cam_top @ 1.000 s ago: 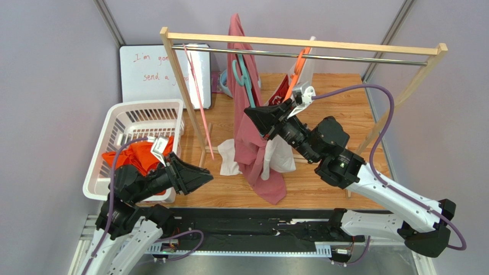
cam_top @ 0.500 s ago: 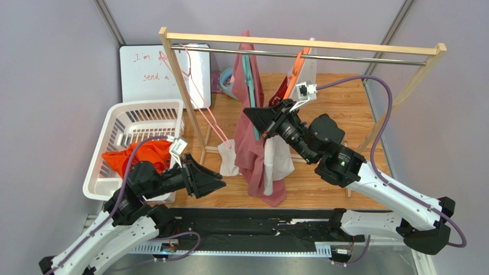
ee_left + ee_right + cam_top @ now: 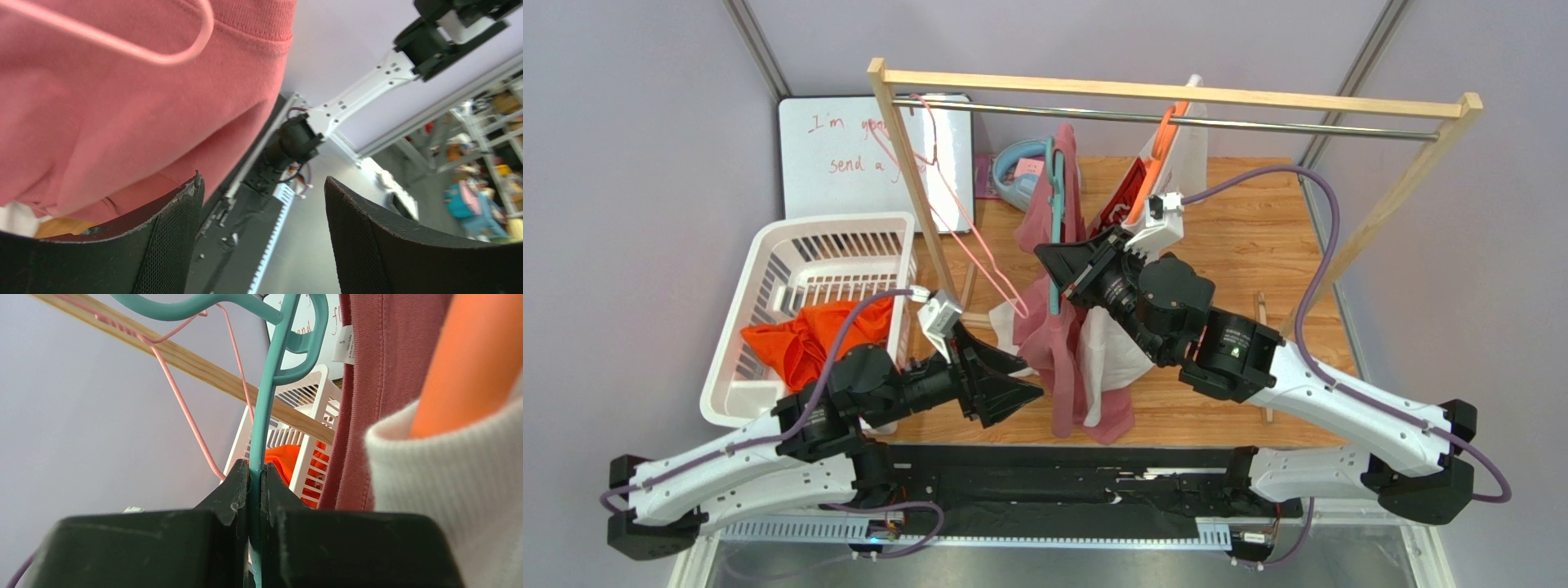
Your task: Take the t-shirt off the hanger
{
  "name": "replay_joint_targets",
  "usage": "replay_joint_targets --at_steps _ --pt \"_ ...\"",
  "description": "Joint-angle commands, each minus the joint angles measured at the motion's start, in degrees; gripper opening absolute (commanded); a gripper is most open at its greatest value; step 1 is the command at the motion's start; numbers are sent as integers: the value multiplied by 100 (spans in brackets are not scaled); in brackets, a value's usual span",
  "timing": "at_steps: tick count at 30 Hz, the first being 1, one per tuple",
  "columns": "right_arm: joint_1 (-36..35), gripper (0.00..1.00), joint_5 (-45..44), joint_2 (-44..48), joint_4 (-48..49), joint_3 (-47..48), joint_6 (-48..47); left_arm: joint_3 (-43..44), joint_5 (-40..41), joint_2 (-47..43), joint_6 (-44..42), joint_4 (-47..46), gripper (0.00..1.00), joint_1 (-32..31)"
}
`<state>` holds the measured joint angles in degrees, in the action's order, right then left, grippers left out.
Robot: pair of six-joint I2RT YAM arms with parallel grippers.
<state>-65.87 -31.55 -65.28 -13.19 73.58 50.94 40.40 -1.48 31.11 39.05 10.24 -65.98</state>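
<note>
A dusty-pink t-shirt (image 3: 1066,355) hangs on a teal hanger (image 3: 1053,208). The hanger's hook sits below the metal rail (image 3: 1284,126) in the top view. My right gripper (image 3: 1066,263) is shut on the hanger's stem, which shows between the jaws in the right wrist view (image 3: 255,471); the t-shirt (image 3: 380,386) with its neck label hangs just right of it. My left gripper (image 3: 1024,395) is open and empty, beside the shirt's lower left edge. In the left wrist view the gripper (image 3: 263,180) has the t-shirt (image 3: 123,110) just above its left finger.
A wooden rack (image 3: 903,159) carries the rail. An empty pink wire hanger (image 3: 967,239) hangs at its left end. A white garment on an orange hanger (image 3: 1163,135) hangs at the right. A white basket (image 3: 787,263) holds orange cloth. A whiteboard (image 3: 848,153) stands behind.
The teal hanger with the t-shirt has come down from above the rail and toward me. My left arm has reached right toward the shirt's lower edge. The pink hanger has swung.
</note>
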Motion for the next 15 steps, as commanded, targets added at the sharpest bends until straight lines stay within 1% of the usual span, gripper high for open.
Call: replay_joint_targets --at_steps 1,2,3,5,7,9,12,13,15 --pt "-93 0 -756 68 194 253 583 590 1587 570 -1047 -180 78 -783" --pt "-93 0 -765 76 220 218 610 652 1798 815 -1353 -180 78 -1038" --pt "-102 0 -765 94 238 209 628 792 2157 939 -1486 -189 78 -1162" --pt "-111 0 -765 129 273 148 672 925 2449 1317 -1654 -163 78 -1303" --pt "-119 0 -765 164 273 104 707 1144 2739 1633 -1655 -14 78 -1304" --pt "-119 0 -756 199 299 25 777 1355 2985 1810 -1594 214 75 -1304" --pt "-128 0 -739 296 343 -89 874 1400 3433 2004 -1366 382 66 -1304" --pt "-128 0 -730 348 352 -133 900 1391 3487 2039 -1321 391 57 -1304" --pt "-128 0 -703 384 413 -203 988 1322 3566 2048 -1216 400 45 -1304"
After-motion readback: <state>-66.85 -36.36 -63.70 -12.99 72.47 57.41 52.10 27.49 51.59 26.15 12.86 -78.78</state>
